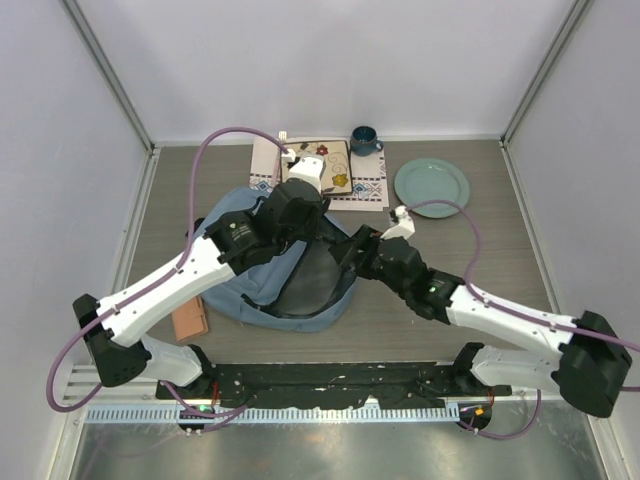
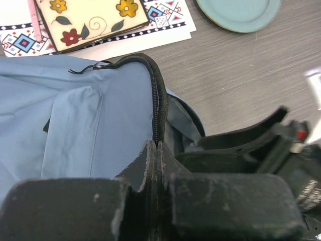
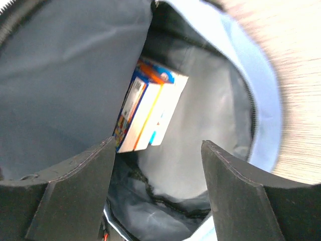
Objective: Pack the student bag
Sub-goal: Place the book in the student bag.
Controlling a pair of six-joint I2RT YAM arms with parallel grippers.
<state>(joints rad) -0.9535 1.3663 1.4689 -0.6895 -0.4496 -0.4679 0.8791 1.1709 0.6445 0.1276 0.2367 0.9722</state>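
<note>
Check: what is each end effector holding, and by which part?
Left end effector pinches the bag by its zipper edge. Right end effector is open, holding nothing; a box lies inside the bag.

Left tool (image 2: pixel 156 145) pinched shut, arm extended forward; right tool (image 3: pixel 158 142) spread wide, arm angled inward.

We find the teal plate (image 2: pixel 239 11) cut off by the left wrist view's top edge. From above, the left arm (image 1: pixel 200 268) covers much of the student bag (image 1: pixel 238 295). Inside it, a colourful box (image 3: pixel 148 108) carries print too blurred to read, its lower corner tucked behind one of the right jaws.
</note>
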